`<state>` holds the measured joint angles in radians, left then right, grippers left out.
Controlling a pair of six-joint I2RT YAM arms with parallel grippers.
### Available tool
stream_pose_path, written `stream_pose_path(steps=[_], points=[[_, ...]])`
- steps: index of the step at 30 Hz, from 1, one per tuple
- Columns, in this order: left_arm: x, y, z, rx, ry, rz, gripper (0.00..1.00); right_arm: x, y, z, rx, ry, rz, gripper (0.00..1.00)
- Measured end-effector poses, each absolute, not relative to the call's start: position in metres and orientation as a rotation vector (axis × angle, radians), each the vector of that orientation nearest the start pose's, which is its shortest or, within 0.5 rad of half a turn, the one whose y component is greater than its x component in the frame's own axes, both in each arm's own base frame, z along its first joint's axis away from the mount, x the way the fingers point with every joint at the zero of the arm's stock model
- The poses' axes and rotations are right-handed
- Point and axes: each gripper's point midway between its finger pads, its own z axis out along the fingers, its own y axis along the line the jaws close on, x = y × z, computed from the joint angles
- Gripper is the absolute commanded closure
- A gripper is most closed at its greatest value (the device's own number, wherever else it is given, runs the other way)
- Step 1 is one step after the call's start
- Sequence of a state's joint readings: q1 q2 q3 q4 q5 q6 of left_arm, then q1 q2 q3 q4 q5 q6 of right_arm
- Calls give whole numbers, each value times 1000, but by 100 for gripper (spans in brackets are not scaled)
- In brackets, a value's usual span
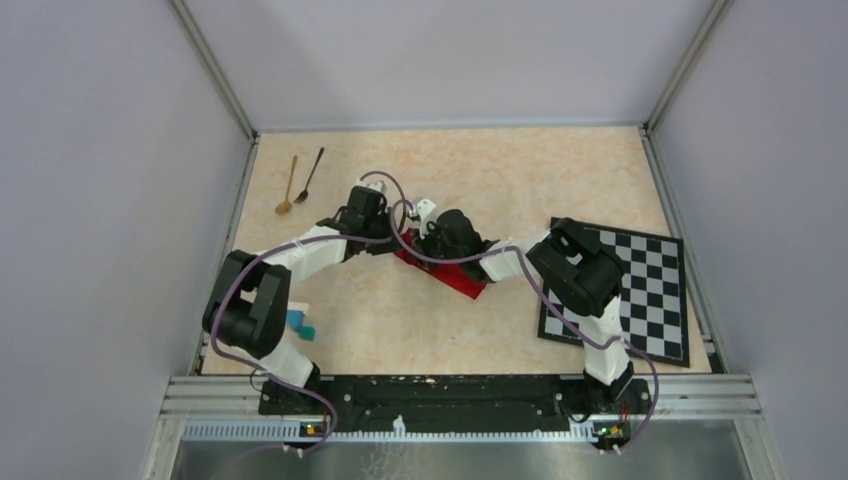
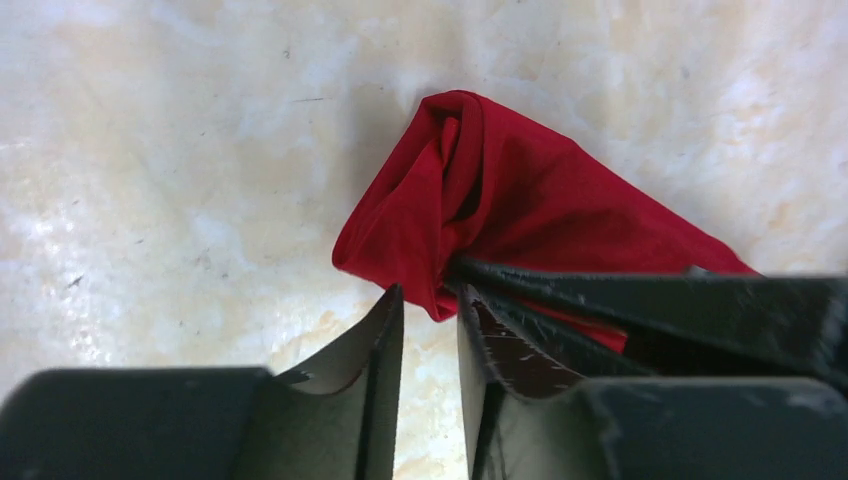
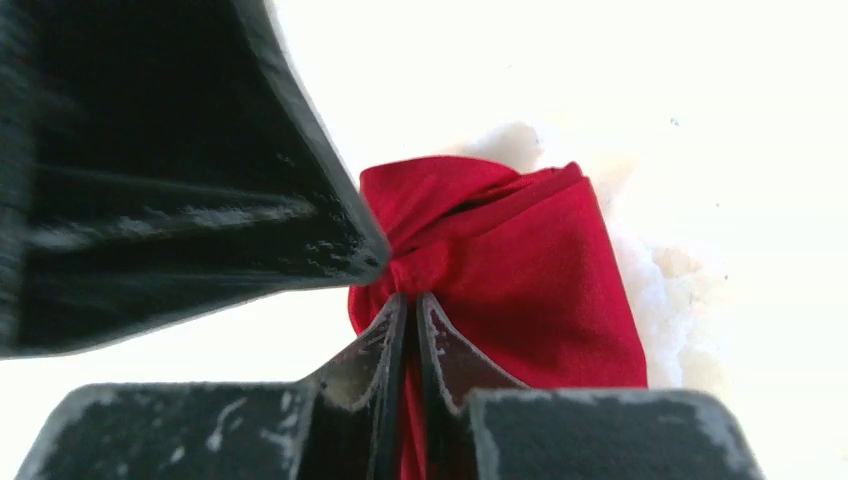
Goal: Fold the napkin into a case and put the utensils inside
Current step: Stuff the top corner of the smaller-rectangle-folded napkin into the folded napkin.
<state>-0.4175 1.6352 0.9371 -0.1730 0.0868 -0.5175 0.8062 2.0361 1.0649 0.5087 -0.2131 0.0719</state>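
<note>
The right gripper point(image 3: 412, 305) pinches the folded napkin point(image 1: 462, 283) at its far end; the left gripper point(image 2: 430, 300), jaws slightly parted, sits just beside it, empty.

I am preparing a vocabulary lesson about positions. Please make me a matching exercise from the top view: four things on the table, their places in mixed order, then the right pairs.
Things:
1. red napkin
2. gold spoon
3. chequered mat
4. blue blocks

Places:
A. right side
B. near left
C. far left
D. middle

Pairs: 1-D; 2-C; 3-A; 4-B
</note>
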Motion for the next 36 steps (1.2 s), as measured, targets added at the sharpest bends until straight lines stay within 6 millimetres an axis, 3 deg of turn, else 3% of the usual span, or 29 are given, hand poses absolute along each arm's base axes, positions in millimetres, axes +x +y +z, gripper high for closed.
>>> stream_pose_path(steps=[3, 7, 9, 12, 19, 27, 36], points=[[345, -185, 71, -137, 2466, -563, 58, 336, 403, 32, -847, 1937, 792, 89], [344, -170, 100, -224, 2375, -626, 64, 337, 401, 32, -810, 1953, 823, 86], [344, -162, 104, -280, 2354, -657, 64, 336, 401, 32, -799, 1960, 839, 84], [346, -157, 91, -345, 2387, -699, 61, 333, 403, 33, -783, 1968, 869, 89], [334, -171, 30, -431, 2570, -805, 67, 330, 409, 32, -729, 2009, 936, 100], [345, -179, 30, -411, 2537, -809, 71, 347, 427, 33, -659, 2037, 960, 100], [345, -170, 34, -411, 2534, -746, 61, 343, 420, 38, -532, 2154, 970, 74]])
